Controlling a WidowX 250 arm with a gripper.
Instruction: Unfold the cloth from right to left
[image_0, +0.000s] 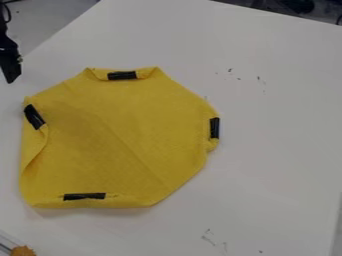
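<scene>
The white table (274, 150) carries the yellow cloth (127, 145), which lies left of centre in the cam. view, approx. 8-sided, clearly wider than it is tall, so its long axis runs left to right. The black gripper (11, 75) is at the upper L edge of view, apart from the cloth. Cloth lies to the R of the jaws and lower in view. Whether the jaws are wide or narrow, I cannot tell; no cloth is in them.

4 dark strips mark the cloth edges. The L strip (34, 116) is the nearest to the jaws, and the R strip (214, 128) is on the far side, its long axis almost vertical in view. If unfolding starts at R, as the task says, the jaws prob. must pass above the whole cloth first, w/o dragging it.
</scene>
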